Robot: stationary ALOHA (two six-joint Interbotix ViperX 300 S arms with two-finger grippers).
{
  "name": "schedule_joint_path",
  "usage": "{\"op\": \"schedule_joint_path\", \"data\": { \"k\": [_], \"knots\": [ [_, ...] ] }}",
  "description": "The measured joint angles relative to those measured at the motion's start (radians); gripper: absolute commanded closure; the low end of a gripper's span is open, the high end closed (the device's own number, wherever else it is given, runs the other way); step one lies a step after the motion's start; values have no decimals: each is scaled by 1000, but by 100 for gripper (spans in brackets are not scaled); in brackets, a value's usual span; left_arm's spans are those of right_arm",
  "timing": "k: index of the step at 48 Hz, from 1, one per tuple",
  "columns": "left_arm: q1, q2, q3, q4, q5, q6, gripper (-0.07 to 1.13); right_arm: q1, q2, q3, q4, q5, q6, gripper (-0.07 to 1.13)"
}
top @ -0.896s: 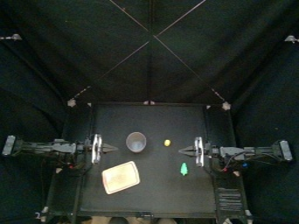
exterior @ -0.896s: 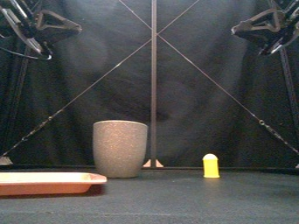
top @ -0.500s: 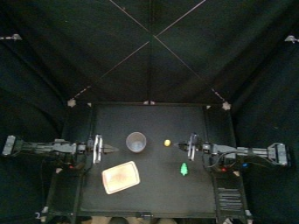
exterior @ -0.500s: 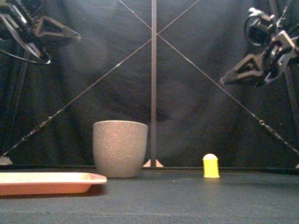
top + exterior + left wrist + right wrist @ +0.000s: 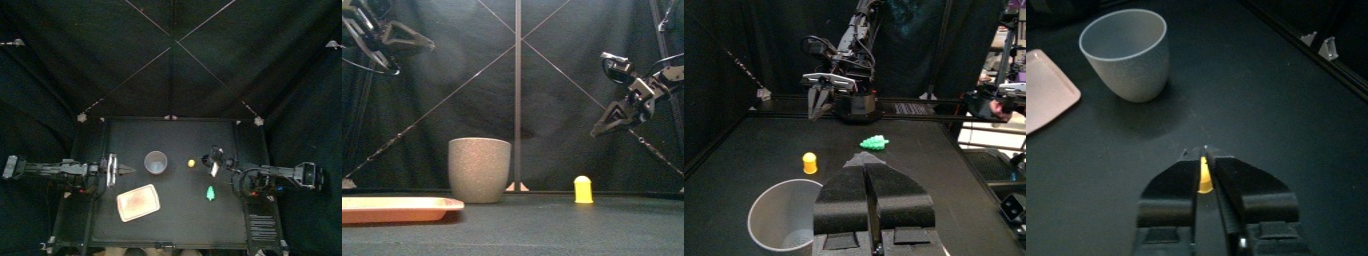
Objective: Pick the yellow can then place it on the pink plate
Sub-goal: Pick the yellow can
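So the yellow can [image 5: 583,189] is standing on the black table [image 5: 181,225], right of the grey cup [image 5: 480,170] and a little farther back than the green toy [image 5: 211,190]. The pink plate [image 5: 396,208] is well apart from it, at the near left. The can is upright: long axis vertical, rounded end pointing straight up.

The right gripper [image 5: 599,127] hangs above the can and a little to its right, nowhere near touching. From its own wrist camera the jaws look barely parted, just a slit with yellow showing through, though that's hard to call for sure from this angle. The left gripper [image 5: 870,172] is parked on the left with its jaws pressed together and holding nothing.

What worries me: if those jaws don't spread before the drop, they'll land on top of the can or clip its side and tip it over, and a round thing lying down will roll. It's also small and narrow, so coming down slightly off-centre could push it toward the cup. And the carry to the plate goes past the cup, so a low swing could bump that.
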Motion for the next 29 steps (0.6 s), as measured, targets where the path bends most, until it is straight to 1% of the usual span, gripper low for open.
{"op": "schedule_joint_path", "data": {
  "k": [3,6,12,19,29],
  "knots": [
    [2,0,0,0,-2,0,109,0,5,0,14,-21,-2,7],
    [0,0,0,0,0,0,109,-3,8,0,34,-32,-3,0],
    [2,0,0,0,0,0,109,-14,23,0,64,-37,0,0],
    [2,-2,0,-5,0,0,109,-12,67,0,69,-25,-3,0],
    [0,0,0,-5,0,0,109,-6,204,-31,89,-11,5,0]
  ]
}}
